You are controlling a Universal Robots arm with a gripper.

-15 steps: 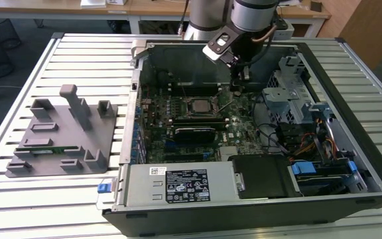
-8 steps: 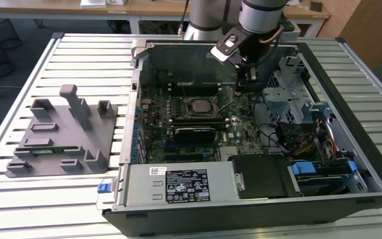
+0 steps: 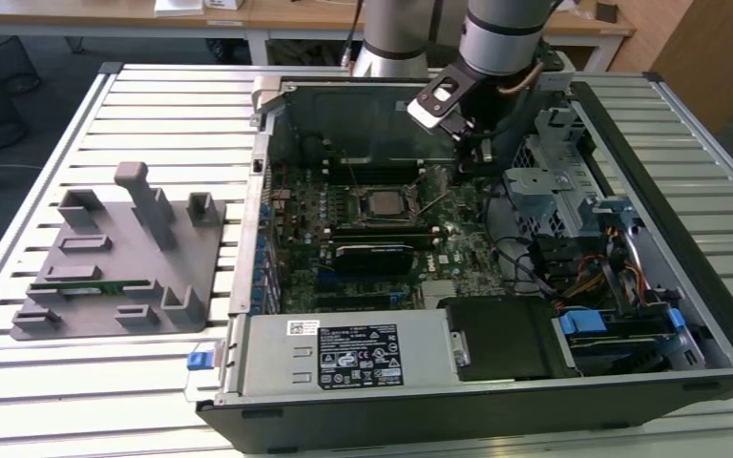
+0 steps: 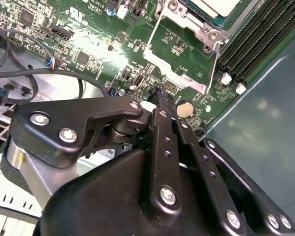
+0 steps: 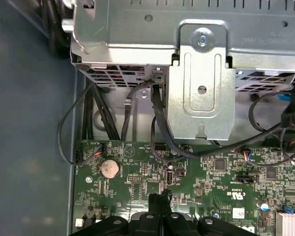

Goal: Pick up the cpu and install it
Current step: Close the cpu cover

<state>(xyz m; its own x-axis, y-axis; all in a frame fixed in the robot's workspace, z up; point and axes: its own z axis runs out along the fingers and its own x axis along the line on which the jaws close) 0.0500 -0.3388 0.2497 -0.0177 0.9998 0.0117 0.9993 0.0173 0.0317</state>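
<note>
case (image 3: 469,420): black metal, near.
gripper (image 4: 160,93): clenched, empty, above green board (image 5: 211,172).
cpu (image 3: 380,202): silver square, in socket (image 4: 187,24).

arm (image 3: 504,33): silver-grey tube | pincer (image 4: 161,98): black linked bars, silver screw heads

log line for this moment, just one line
tool shut, nothing held | low over motherboard, beside socket | cpu in socket

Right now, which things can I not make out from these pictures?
cpu: second wrist view, cut off by the picture's edge.
Whether the cpu sits flat: exterior view, too small.
The claw: first wrist view, body cut off by the edge.
Motherboard: second wrist view, partly behind the claw.
</note>
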